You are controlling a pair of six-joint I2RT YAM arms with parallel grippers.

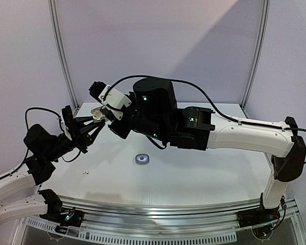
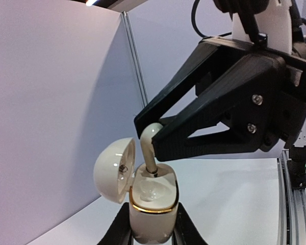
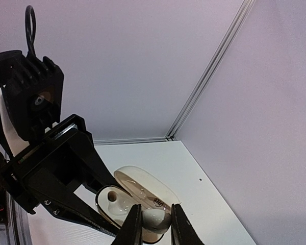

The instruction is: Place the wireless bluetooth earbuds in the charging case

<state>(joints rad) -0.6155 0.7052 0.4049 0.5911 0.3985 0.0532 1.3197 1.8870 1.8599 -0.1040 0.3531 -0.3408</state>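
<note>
Left claw [image 2: 152, 227] clamped on white charging case [image 2: 149, 206], lid open, held above tabletop [image 1: 194, 168]. Right claw [image 2: 150, 133] pinches a white earbud [image 2: 147, 153], stem down in the case socket. Another tiny white earbud [image 1: 84, 172] lies on tabletop near left arm.

charging case [image 2: 152, 222] cropped below, white speck [image 1: 84, 172] unclear

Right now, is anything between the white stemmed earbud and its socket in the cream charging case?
Nothing visible: the white stemmed earbud has its stem tip at a socket of the cream gold-rimmed charging case, whose lid stands open.
</note>
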